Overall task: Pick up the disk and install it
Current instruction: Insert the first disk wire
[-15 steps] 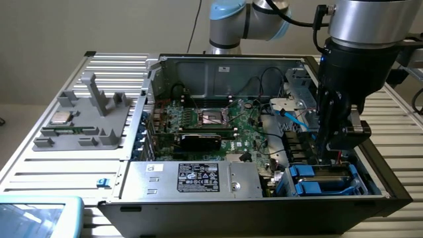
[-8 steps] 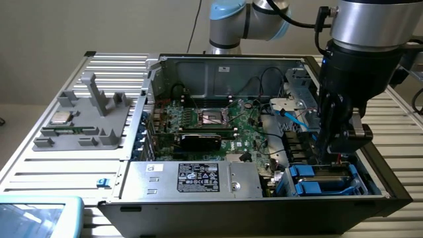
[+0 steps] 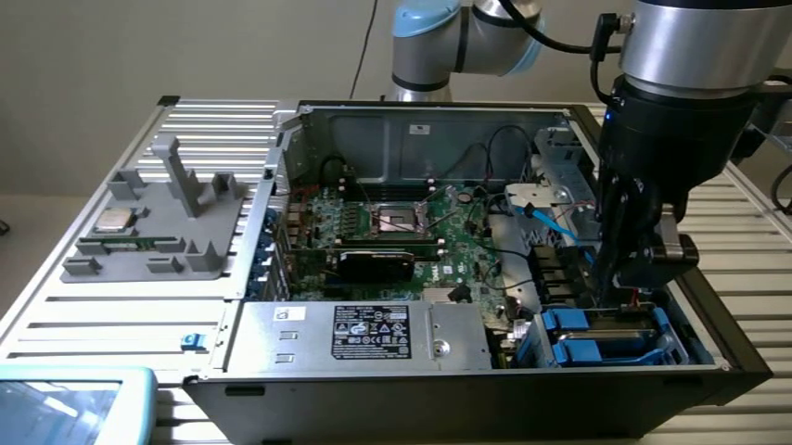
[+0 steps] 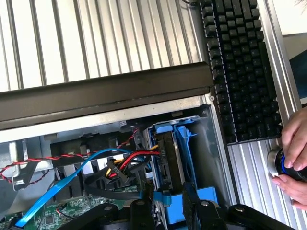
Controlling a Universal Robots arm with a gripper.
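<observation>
My gripper [image 3: 609, 295] is low inside the computer case [image 3: 495, 389], at the exterior view's right, just above the drive bay [image 3: 606, 338]. The disk [image 4: 169, 158] stands on its edge in this bay, between my fingers [image 4: 191, 203]. The motherboard [image 3: 396, 232] lies in the middle of the case, and the power supply [image 3: 359, 336] sits in front of it. A parts tray [image 3: 161, 222] lies outside the case on the exterior view's left. A keyboard [image 4: 237, 67] lies on the table beside the case, with a person's hand [image 4: 293, 153] near its end.
</observation>
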